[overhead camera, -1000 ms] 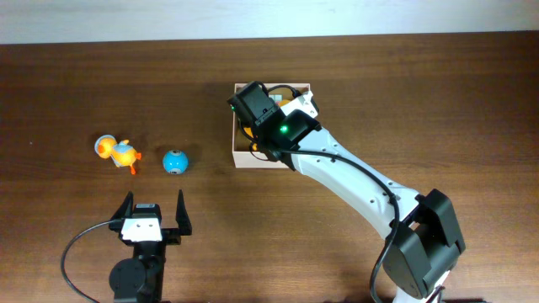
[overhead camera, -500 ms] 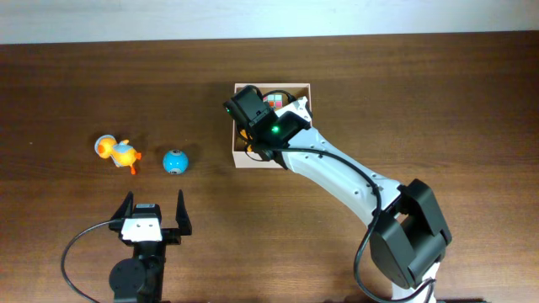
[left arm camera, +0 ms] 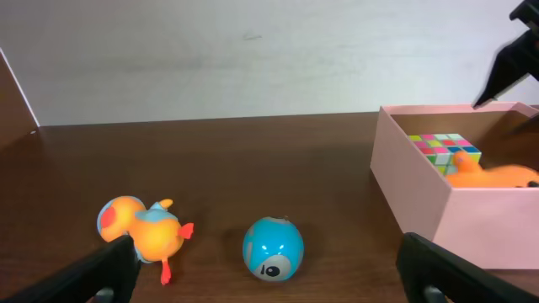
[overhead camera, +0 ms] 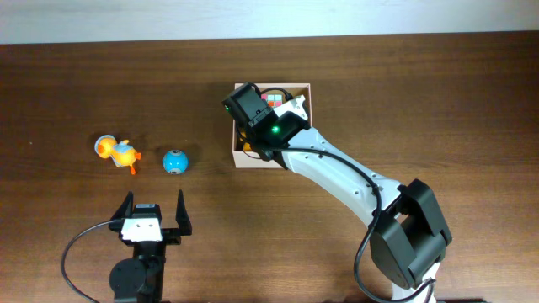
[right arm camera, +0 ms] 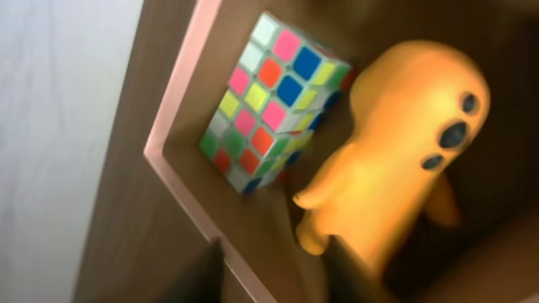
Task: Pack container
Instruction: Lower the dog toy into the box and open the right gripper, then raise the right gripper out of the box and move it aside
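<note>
on the desk [overhead camera: 421,101], the duck [overhead camera: 118,152] lies far left, the ball [overhead camera: 174,160] just right of it, and the container [overhead camera: 244,162] well to their right. in the container, the cube [overhead camera: 274,101] sits against the far wall, the figure [left arm camera: 493,175] just beside it.

Overhead: straight down. Left wrist: low, level. Right wrist: close above container [right arm camera: 160,145]; all share it.

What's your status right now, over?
Left fingers open, empty. Right fingers open above container; cube and orange toy inside. Duck, blue ball on table, unpacked. Nothing in the way.
</note>
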Controlling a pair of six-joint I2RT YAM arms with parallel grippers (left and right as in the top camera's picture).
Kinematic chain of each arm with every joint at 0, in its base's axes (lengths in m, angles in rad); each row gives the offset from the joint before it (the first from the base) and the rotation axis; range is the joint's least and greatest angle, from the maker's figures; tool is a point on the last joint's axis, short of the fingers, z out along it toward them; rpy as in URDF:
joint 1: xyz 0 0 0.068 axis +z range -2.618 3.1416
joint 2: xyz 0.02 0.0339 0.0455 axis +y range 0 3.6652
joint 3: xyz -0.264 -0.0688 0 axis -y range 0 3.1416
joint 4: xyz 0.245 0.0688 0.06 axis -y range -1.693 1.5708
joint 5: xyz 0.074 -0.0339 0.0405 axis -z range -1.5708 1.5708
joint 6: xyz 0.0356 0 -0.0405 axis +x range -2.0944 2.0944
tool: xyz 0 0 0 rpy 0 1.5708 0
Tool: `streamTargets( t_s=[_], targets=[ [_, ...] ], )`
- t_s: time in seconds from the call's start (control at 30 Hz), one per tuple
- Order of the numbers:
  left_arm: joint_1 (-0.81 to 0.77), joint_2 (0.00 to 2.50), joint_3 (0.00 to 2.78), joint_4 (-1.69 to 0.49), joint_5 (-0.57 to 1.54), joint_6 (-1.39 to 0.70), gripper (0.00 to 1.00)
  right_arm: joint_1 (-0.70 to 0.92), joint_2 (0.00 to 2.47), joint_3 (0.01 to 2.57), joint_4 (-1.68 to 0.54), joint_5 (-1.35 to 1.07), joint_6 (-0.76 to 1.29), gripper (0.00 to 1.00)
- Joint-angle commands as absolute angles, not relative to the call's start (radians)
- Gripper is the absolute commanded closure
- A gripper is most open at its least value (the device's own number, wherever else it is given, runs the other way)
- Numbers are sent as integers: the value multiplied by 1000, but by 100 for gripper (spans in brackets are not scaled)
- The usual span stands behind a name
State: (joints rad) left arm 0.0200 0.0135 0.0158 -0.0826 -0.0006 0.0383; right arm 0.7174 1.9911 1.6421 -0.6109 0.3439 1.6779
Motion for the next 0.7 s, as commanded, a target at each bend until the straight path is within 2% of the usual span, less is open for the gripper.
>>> streamTargets(
  t_s=[0.0, 0.03, 0.1, 0.37, 0.43, 0.53, 0.6, 0.67],
  targets=[
    [16, 5, 9, -83, -3, 54, 1, 728, 1995, 1660, -601, 334, 1676, 49],
    [16, 5, 9, -83, -4, 54, 1, 728, 1995, 1660, -601, 330, 1676, 45],
    [16, 5, 9, -83, -4, 54, 1, 728, 1995, 1661, -586, 320, 1647, 45],
    [16, 5, 9, -83, -4, 54, 1, 728, 1954, 1763, -594, 342, 1258, 44],
    [16, 5, 9, -83, -4, 54, 1, 727, 1932, 1805, -630, 354, 1089, 44],
    [16, 5, 9, -83, -4, 54, 1, 726, 1900, 1864, -678, 324, 731, 42],
    [16, 5, 9, -83, -4, 54, 1, 727, 1879, 1901, -709, 246, 492, 35],
    [16, 5, 9, -83, -4, 54, 1, 726, 1853, 1937, -783, 214, 408, 27]
  ],
)
